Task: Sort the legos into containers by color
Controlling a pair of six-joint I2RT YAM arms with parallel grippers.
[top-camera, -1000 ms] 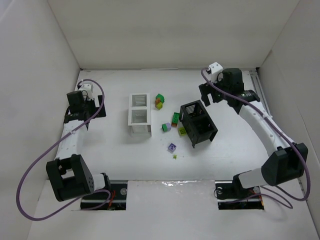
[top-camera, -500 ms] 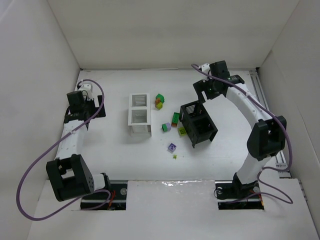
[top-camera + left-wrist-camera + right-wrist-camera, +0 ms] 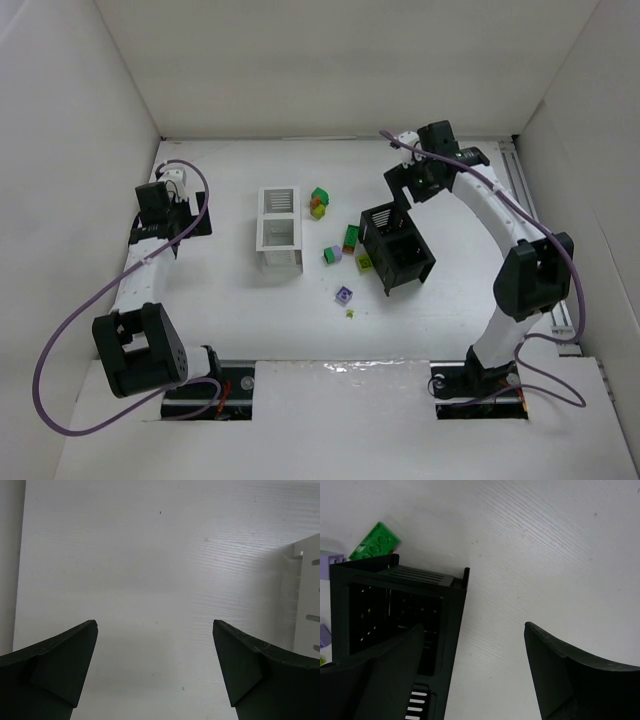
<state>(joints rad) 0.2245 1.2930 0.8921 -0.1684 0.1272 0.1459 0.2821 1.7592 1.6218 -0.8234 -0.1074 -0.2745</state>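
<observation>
Legos (image 3: 349, 238): loose on surface (image 3: 220, 300), between white box (image 3: 279, 229) and black box (image 3: 397, 248); none seen inside either.
Right gripper (image 3: 472, 626): released, empty, jaws straddling black box's far wall, likely heading for the bricks beside it.
Left gripper (image 3: 154, 622): released, empty, over surface beside white box, probably parked clear.

Your left wrist view cuts the white box (image 3: 307, 595) off at the right edge, leaving one slatted wall. In your right wrist view the black box (image 3: 395, 605) runs off the bottom, its wall hides part of the green brick (image 3: 374, 542), and the left edge clips a lavender brick (image 3: 331, 558). The top view's lower-centre yellow-green speck (image 3: 350, 314) is too small to identify.
</observation>
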